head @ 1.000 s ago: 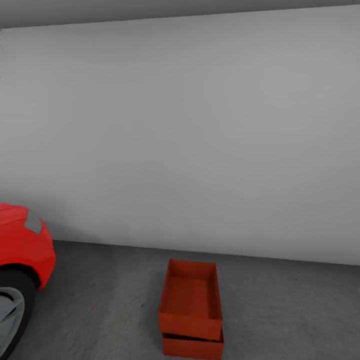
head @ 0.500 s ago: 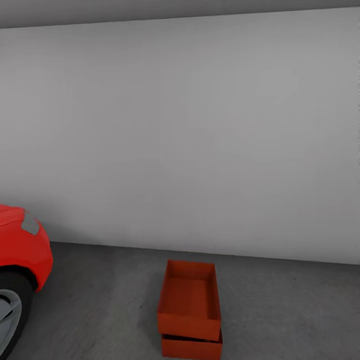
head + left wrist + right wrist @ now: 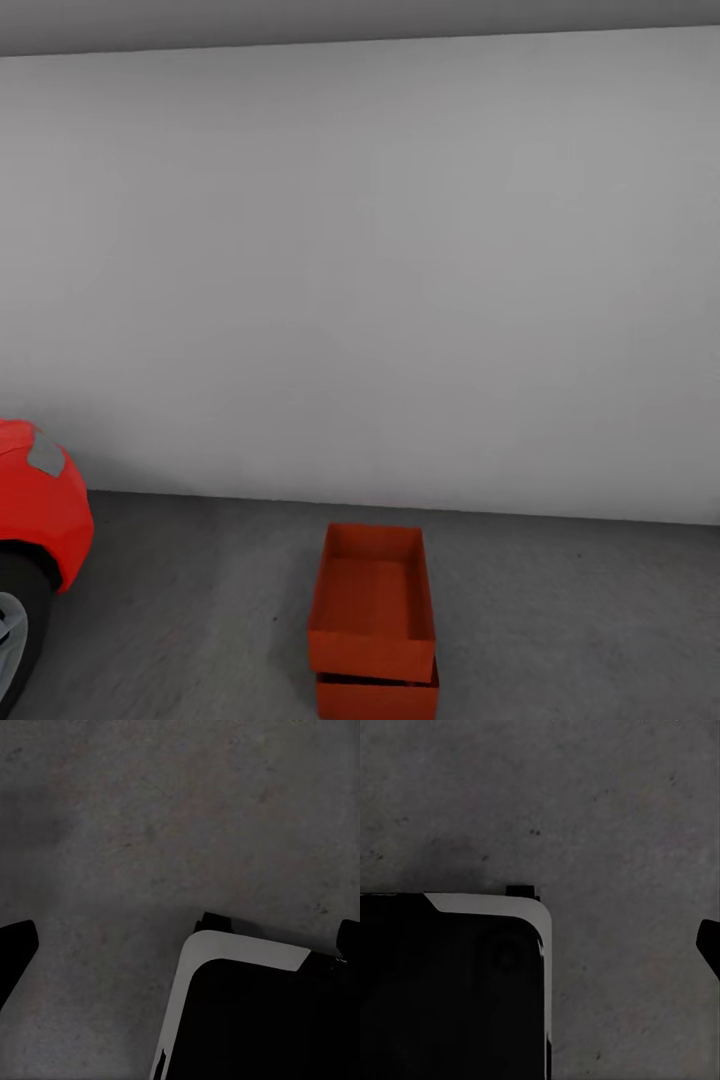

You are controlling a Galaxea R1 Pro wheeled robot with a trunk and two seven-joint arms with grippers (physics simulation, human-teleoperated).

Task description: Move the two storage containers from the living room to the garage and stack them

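Left gripper: in the left wrist view one dark fingertip (image 3: 13, 949) shows at one edge and a dark sliver at the opposite edge, with bare concrete between them; the claw looks spread apart and holds nothing.
Right gripper: in the right wrist view only one dark fingertip (image 3: 709, 945) shows at the edge, so I cannot tell whether that claw is apart or together; nothing red is near it.
Robot base: a black panel with a white rim (image 3: 225, 952) sits under each wrist camera, apparently the robot's own base, resting on the floor.
Floor: rough dark grey concrete (image 3: 560, 610), so the robot stands in the garage.
Upper storage container: the red-orange box (image 3: 372, 600) sits open side up on its twin, its edges nearly in line with the one beneath.
Lower storage container: only its front wall (image 3: 376, 697) shows, flat on the concrete, touching the box above.
Red car: its front corner and wheel (image 3: 40, 510) are at the left, well apart from the stack.
Wall: plain white-grey (image 3: 380, 280) behind the stack.
What changed: over the last second the whole head view slid, the stack and car shifting left and the stack sinking lower in the picture; the camera moved, the boxes did not.
Meaning for the task: judged from how they lie, both containers are stacked and released in the garage, so the task looks complete.
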